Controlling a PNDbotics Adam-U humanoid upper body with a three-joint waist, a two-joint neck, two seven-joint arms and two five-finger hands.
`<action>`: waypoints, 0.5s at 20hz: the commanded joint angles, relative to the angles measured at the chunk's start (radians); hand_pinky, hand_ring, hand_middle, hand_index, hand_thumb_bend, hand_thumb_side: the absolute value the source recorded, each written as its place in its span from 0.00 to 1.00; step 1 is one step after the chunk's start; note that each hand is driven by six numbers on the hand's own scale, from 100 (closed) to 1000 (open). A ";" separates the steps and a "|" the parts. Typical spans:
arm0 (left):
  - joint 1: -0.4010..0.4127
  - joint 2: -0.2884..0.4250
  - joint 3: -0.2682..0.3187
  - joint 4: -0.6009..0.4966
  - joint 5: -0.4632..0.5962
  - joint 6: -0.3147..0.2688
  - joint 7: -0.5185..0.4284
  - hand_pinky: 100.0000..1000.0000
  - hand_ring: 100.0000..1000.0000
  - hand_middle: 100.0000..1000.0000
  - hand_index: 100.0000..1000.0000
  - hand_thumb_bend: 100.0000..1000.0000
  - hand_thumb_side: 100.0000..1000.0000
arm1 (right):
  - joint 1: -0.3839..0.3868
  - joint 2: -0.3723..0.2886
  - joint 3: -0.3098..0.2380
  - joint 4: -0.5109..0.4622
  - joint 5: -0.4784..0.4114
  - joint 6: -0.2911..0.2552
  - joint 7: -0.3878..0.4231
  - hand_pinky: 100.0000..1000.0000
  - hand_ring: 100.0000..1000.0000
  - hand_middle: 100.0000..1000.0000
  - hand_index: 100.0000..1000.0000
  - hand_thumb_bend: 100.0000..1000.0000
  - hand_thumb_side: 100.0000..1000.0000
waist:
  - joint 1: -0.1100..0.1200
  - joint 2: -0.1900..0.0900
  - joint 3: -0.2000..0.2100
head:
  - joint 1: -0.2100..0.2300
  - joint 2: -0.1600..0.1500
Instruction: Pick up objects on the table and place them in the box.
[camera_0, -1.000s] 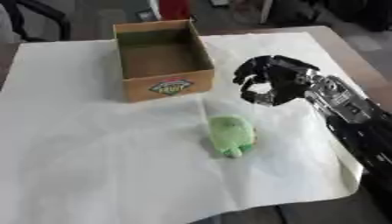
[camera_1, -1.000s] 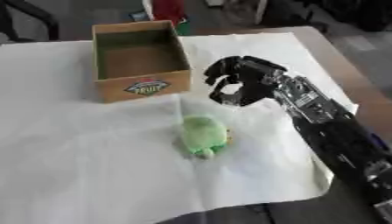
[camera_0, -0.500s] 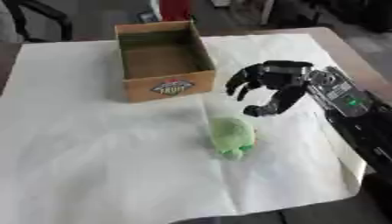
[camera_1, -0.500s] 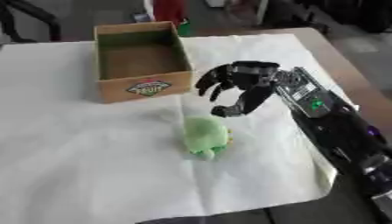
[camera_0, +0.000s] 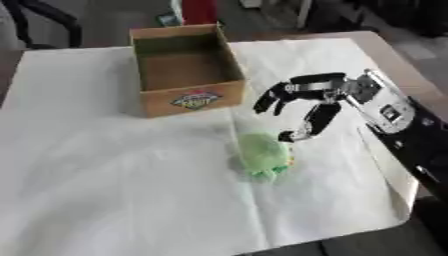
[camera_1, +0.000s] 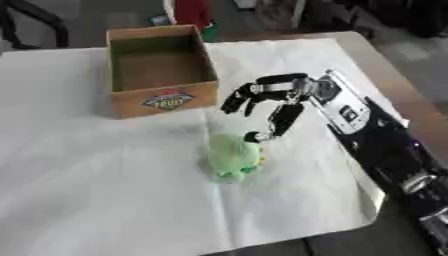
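Now lowered from beside the open brown cardboard box (camera_0: 184, 70) toward the soft green plush toy (camera_0: 262, 154), black right hand (camera_0: 302, 102) spread wide, fingers curved downward, thumb tip (camera_0: 287, 137) just above or touching the toy's near edge, holding nothing. Means a grasp about to begin, none made yet. Toy lying on the creased white paper-covered table (camera_0: 105, 175), just in front of the box's printed front wall, rounded and fuzzy. Box rigid, square, apparently empty. Left hand not shown
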 joint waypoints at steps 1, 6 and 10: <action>-0.006 0.029 0.000 -0.011 -0.006 -0.001 -0.003 0.71 0.63 0.56 0.59 0.12 0.37 | -0.024 -0.012 -0.003 -0.003 0.076 -0.105 0.074 0.75 0.87 0.80 0.89 0.26 0.00 | 0.002 -0.012 -0.003 | -0.003 0.006; -0.006 0.028 0.000 -0.010 -0.006 -0.001 -0.004 0.71 0.63 0.56 0.59 0.12 0.37 | -0.022 -0.006 0.007 0.016 0.126 -0.128 0.074 0.75 0.87 0.80 0.88 0.26 0.00 | 0.002 -0.011 -0.005 | -0.004 0.006; -0.007 0.029 0.000 -0.010 -0.006 -0.001 -0.005 0.71 0.63 0.56 0.59 0.11 0.37 | -0.023 -0.002 0.019 0.037 0.135 -0.139 0.074 0.75 0.87 0.79 0.88 0.27 0.00 | 0.002 -0.011 -0.005 | -0.005 0.006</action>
